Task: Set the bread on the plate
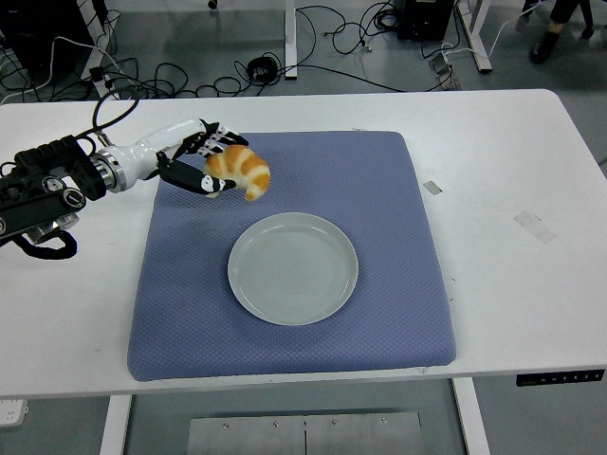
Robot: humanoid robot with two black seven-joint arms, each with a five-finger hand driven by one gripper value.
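Over the blue quilted mat [379, 180], my left hand [194, 156] grips the golden curved croissant [241, 172].

My fingers [211, 184] are curled around its left end, dark tips above and below the crust, so the bread sits clear of the cloth near the mat's far left corner. It hangs up and to the left of the round pale grey plate [293, 268], well short of its rim. That plate lies bare at the mat's middle on the white bench [503, 190].
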